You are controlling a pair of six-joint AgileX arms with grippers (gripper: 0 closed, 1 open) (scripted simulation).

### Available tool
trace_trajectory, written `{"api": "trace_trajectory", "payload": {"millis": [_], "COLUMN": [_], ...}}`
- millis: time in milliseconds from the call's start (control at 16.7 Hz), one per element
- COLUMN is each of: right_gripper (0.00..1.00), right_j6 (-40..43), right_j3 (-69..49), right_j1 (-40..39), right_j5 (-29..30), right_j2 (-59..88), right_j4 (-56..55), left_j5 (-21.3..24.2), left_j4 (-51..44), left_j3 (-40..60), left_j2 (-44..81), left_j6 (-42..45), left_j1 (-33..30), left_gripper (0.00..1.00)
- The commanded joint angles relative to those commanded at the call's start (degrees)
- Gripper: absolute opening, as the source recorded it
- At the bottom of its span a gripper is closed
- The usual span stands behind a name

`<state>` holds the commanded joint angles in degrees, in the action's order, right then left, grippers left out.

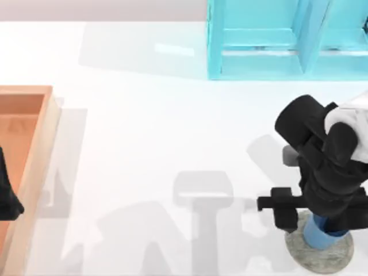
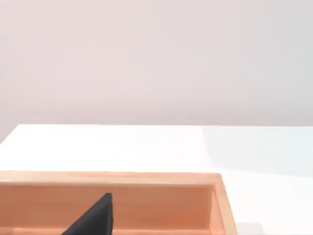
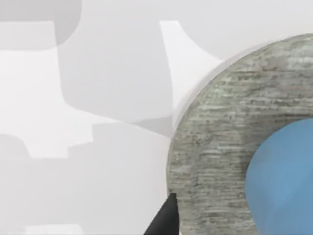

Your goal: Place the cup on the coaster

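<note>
The blue cup (image 1: 322,236) stands upright on the mottled grey coaster (image 1: 319,257) at the table's front right corner. In the right wrist view the cup (image 3: 286,183) sits on the coaster (image 3: 215,147), with a band of stone showing round it. My right gripper (image 1: 322,221) hangs directly over the cup and hides its top. One black fingertip (image 3: 165,219) shows beside the coaster's edge, with a clear gap to the cup, so the gripper reads as open. My left gripper (image 1: 7,198) is parked at the far left over the wooden tray, with one fingertip (image 2: 95,218) in view.
A light-blue shelf unit (image 1: 287,40) stands at the back right. A shallow wooden tray (image 1: 40,149) lies along the left edge, and its rim (image 2: 112,177) shows in the left wrist view. White tabletop lies between them.
</note>
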<state>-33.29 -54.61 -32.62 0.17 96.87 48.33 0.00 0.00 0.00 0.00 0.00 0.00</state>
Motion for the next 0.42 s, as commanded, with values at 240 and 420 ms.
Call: {"api": "trace_trajectory", "payload": {"millis": [240,420], "right_gripper": [1.0,1.0], "right_j6": [0.0,0.0], "right_j3": [0.0,0.0], "right_j1": [0.0,0.0], "right_j5": [0.0,0.0], "right_j2": [0.0,0.0], "right_j4": [0.0,0.0], "left_j5": [0.0,0.0], "left_j4": [0.0,0.0], "left_j3": [0.0,0.0], "left_j2": [0.0,0.0], "left_j6": [0.0,0.0], "left_j1": [0.0,0.0], "left_gripper": [1.0,1.0]}}
